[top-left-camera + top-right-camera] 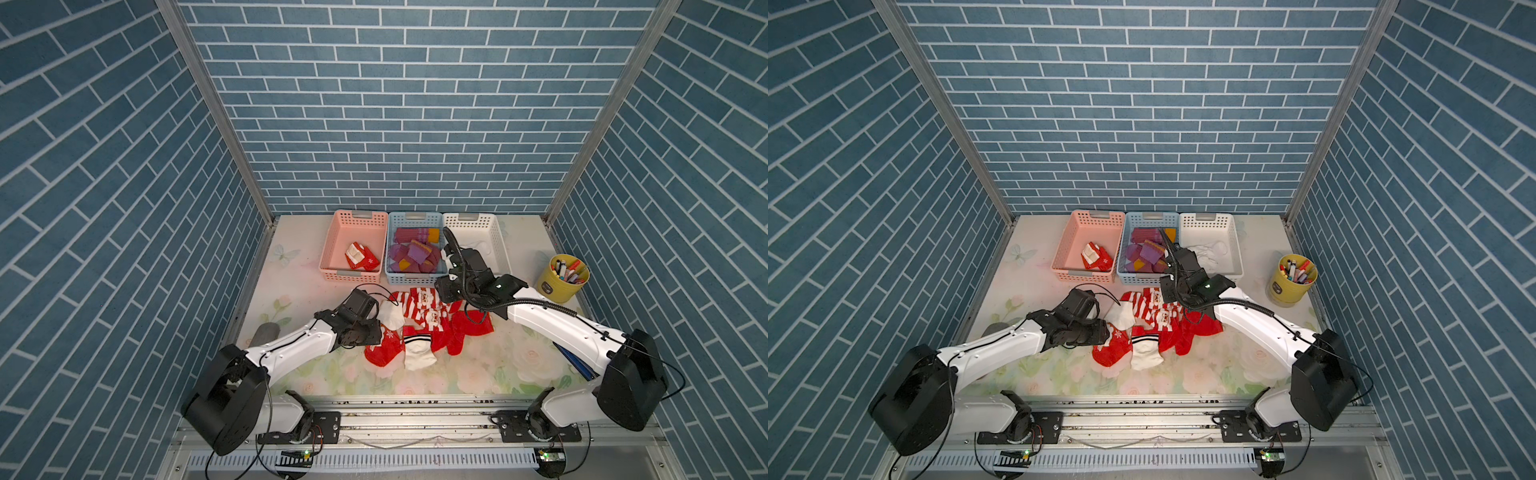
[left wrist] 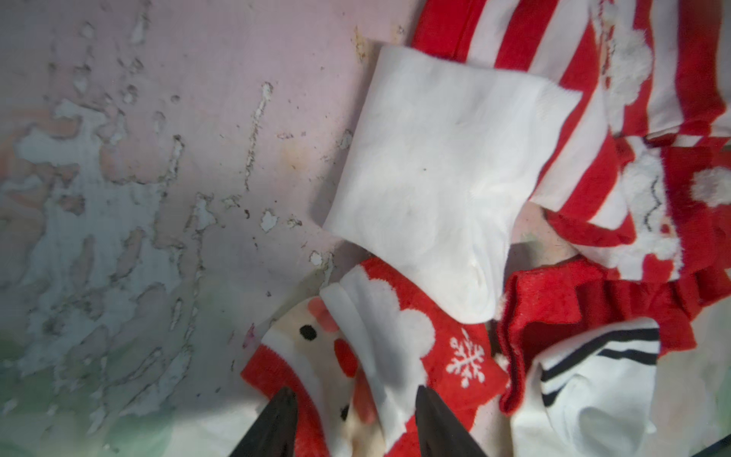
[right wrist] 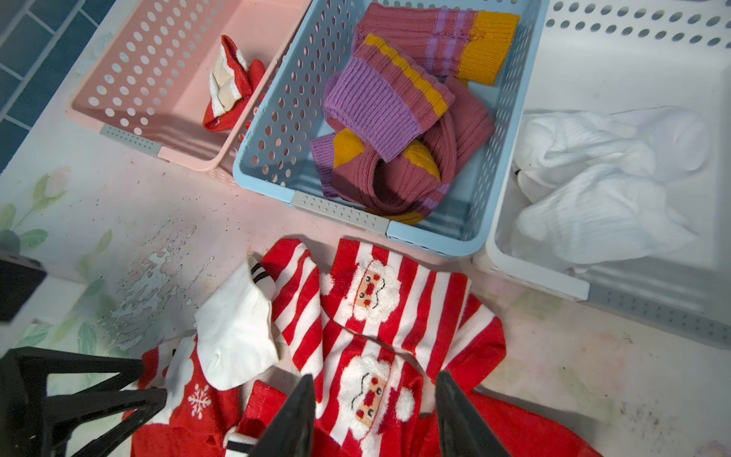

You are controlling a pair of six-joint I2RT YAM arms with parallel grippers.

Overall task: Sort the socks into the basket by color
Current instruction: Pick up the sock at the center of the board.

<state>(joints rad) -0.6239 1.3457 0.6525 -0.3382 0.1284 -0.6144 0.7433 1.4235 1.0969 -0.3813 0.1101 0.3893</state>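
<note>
- Yellow cup (image 1: pixel 559 286) at 2 o'clock on the table, upright, full of markers (image 1: pixel 568 270).
- Floral table cover (image 1: pixel 478 374), its print worn and flaking (image 2: pixel 99 237) at about 10 o'clock.
- Dark grey lump (image 1: pixel 266 332) at 8 o'clock, partly hidden.
- Blue brick walls (image 1: pixel 415 104) on three sides.
- Metal rail (image 1: pixel 415 419) at 6 o'clock.

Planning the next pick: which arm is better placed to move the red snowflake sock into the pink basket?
Left. The left fingers stand open astride the snowflake sock, and the pink basket is on that side. The right fingers hang over striped Santa socks.
</note>
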